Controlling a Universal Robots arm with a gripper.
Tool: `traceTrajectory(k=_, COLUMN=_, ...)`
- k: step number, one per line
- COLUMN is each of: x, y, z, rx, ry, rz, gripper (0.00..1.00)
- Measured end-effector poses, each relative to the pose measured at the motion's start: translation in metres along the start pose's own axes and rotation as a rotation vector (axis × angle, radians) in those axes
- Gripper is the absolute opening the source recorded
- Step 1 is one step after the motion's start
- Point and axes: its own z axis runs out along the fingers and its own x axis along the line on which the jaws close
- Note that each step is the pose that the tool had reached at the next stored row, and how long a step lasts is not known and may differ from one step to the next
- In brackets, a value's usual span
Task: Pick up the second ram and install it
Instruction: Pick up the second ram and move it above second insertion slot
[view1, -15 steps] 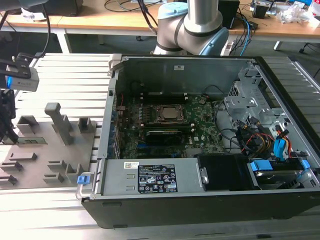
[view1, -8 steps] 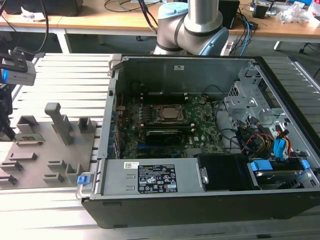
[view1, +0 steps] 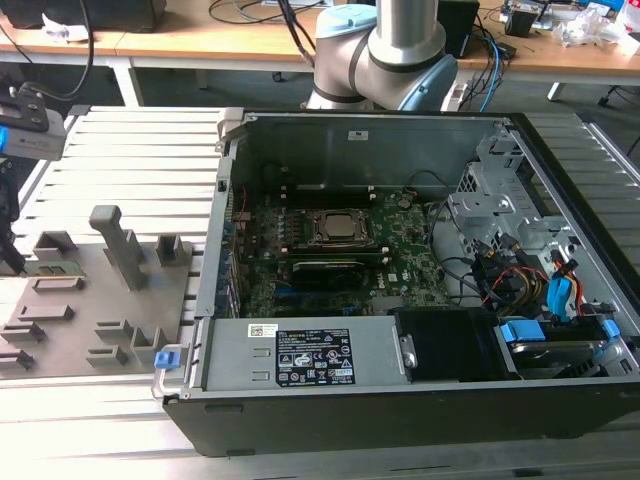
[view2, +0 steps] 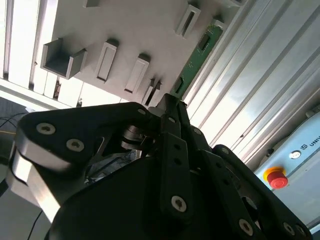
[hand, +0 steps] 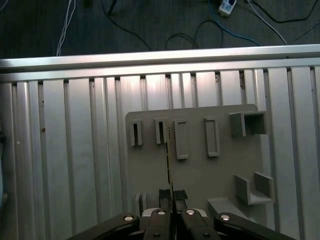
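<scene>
exterior view: the second ram is held up above the grey fixture plate. The plate sits on the ribbed surface at the exterior view's left, well apart from the motherboard inside the open case. so the pick-up is done, and the stick is already out of its holder. dark hardware cuts in at the frame edge beside the stick, too little of it to read. i can't make out the memory slots on the board.

in the second wrist view the hand has its two fingers drawn together to a point over the near end of the green stick. i'd call it clenched on the second ram. the contact itself is hidden behind the black linkage. a red button shows off to one side.

in the first wrist view the stick is seen edge-on as a thin line. it runs clear of the slots in the plate down between the pads, with no gap i can see. the holder walls sit below the stick. it is, i judge, already free of the holder. how deep the grip reaches is cut off.
</scene>
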Motion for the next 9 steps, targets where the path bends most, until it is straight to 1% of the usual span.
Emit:
traceTrajectory(k=2, x=0.0, y=0.0, z=-0.0019, rx=0.0, ry=0.0, rz=0.0, gripper=0.13)
traceTrajectory(k=4, x=-0.0001, y=0.0003, z=-0.0059, rx=0.0, ry=0.0, rz=0.0, gripper=0.13)
traceTrajectory(k=9, x=-0.0003, y=0.0006, z=-0.0129, rx=0.0, ry=0.0, rz=0.0, gripper=0.13)
